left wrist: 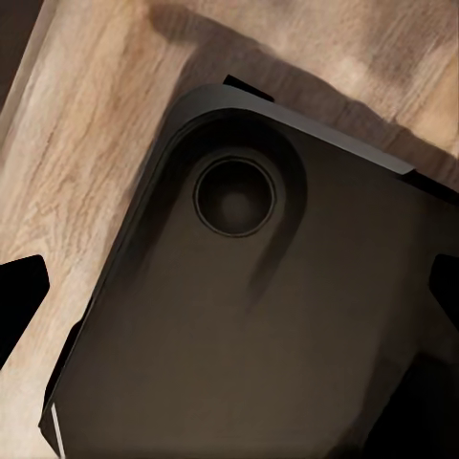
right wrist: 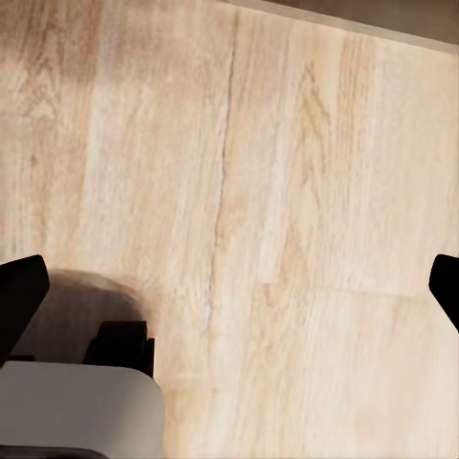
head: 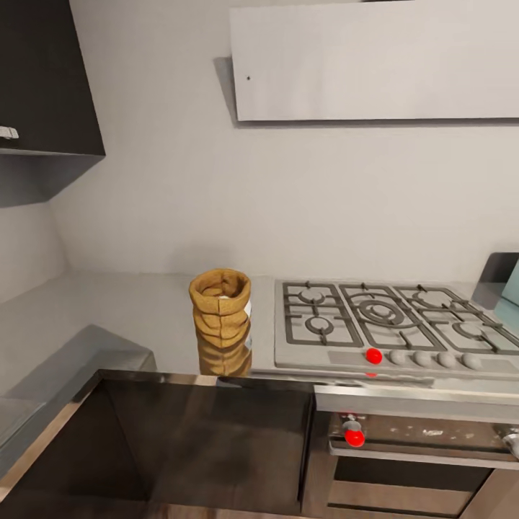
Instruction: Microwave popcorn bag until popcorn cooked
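**Q:** Two grippers belong to this robot. What do they show?

**A:** Both hang low over a pale wood-plank floor (right wrist: 287, 191). Seen from the left wrist, the left gripper (left wrist: 229, 287) has its dark fingertips (left wrist: 21, 296) set far apart at the picture's edges, so it is released and holds nothing. Between and beyond them lies the robot's black base (left wrist: 287, 316), a broad rounded plate with a round recess. Seen from the right wrist, the right gripper (right wrist: 229, 287) is spread just as wide and is equally empty, with bare floor between its fingertips (right wrist: 19, 296) and a grey-white part of the robot (right wrist: 76, 411) near one finger.

**Q:** What does the head camera see, starting with the biggest things?

**A:** A light grey wall with a long pale panel (head: 375, 61) mounted high. Below runs the glossy grey countertop (head: 108, 310), bending round a corner, over dark cabinet fronts (head: 209, 440). A steel gas hob (head: 389, 324) with black grates is set into it, with a row of knobs, one red (head: 373, 355). Under the hob is a built-in oven (head: 418, 447) with another red knob (head: 354, 437). A dark wall cupboard (head: 43, 79) hangs in the corner.

**Q:** Where is the popcorn bag?

**A:** The popcorn bag (head: 220, 303), a tan crumpled paper sack, stands upright on the countertop just beside the hob's edge, well apart from both grippers, neither of which touches it. Its reflection shows in the steel. A pale blue-green sliver (head: 512, 281) sits at the far edge past the hob; I cannot tell what it is.
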`<state>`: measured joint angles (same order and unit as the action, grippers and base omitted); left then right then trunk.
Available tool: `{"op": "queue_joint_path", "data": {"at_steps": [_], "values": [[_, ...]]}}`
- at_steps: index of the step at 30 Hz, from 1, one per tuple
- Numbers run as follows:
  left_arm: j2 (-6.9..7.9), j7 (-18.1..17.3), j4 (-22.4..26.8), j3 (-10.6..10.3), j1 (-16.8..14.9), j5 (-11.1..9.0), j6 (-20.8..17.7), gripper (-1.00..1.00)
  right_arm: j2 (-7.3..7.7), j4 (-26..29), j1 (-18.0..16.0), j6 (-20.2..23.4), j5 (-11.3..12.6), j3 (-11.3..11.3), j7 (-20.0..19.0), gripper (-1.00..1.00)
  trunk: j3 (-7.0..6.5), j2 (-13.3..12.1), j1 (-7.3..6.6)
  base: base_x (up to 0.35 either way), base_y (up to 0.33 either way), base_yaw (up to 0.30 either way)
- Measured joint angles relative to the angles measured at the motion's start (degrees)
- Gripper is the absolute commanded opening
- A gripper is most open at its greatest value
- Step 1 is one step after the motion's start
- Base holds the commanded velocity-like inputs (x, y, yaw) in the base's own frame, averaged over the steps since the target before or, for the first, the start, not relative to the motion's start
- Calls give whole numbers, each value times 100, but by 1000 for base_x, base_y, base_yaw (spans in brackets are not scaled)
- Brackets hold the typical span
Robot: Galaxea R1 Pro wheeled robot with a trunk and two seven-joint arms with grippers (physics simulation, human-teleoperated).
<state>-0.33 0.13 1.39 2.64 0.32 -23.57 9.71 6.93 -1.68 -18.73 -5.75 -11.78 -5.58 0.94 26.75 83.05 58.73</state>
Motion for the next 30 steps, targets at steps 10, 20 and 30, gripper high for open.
{"op": "queue_joint_path", "data": {"at_steps": [10, 20, 30], "values": [[0, 3, 0, 0, 0, -3, 6, 100, -648, 163, -9, 387, -998, 267, -84, 100, 0, 0, 0, 0, 0, 0], [-9, 3, -1, -15, 0, 23, 15, 100, -1450, 3990, -16, 3960, -1125, 445, -2798, 100, -1, 0, 0, 0, 0, 0], [-13, 3, -1, -44, 0, 34, 6, 100, -1448, 8238, -13, 6556, -1074, 1496, -5508, 100, -1, 0, 0, 0, 0, 0]]}}
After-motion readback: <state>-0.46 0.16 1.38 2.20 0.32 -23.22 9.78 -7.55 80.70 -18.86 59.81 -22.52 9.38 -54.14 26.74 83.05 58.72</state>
